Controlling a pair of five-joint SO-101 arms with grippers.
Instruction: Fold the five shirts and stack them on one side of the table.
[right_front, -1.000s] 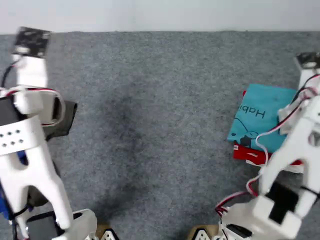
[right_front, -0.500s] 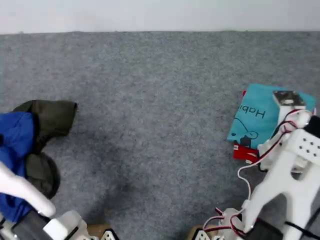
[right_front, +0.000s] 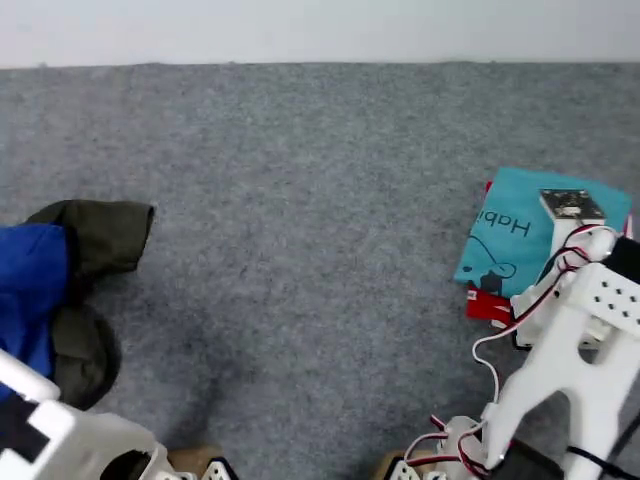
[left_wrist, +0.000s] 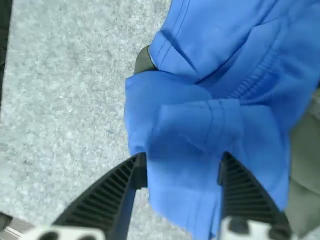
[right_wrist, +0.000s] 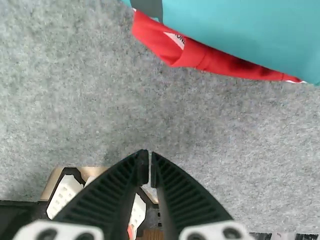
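A crumpled blue shirt (right_front: 30, 290) lies on an olive shirt (right_front: 100, 235) at the table's left edge. In the left wrist view my left gripper (left_wrist: 182, 167) is open just above the blue shirt (left_wrist: 225, 75), its fingers (left_wrist: 125, 187) apart on either side of a fold, with olive cloth (left_wrist: 305, 165) beside it. At the right, a folded teal shirt (right_front: 525, 235) rests on a folded red shirt (right_front: 490, 305). My right gripper (right_wrist: 149, 159) is shut on nothing, over bare carpet near the red shirt (right_wrist: 200, 52) and teal shirt (right_wrist: 240, 22).
Grey carpet (right_front: 320, 200) covers the table, with a wide free stretch between the two piles. The right arm (right_front: 585, 330) stands at the front right, partly over the stack. The left arm's base (right_front: 60, 440) is at the front left corner.
The left arm has drawn back from over the left pile toward the front left corner, uncovering the blue shirt. The right arm has pulled in near the folded stack.
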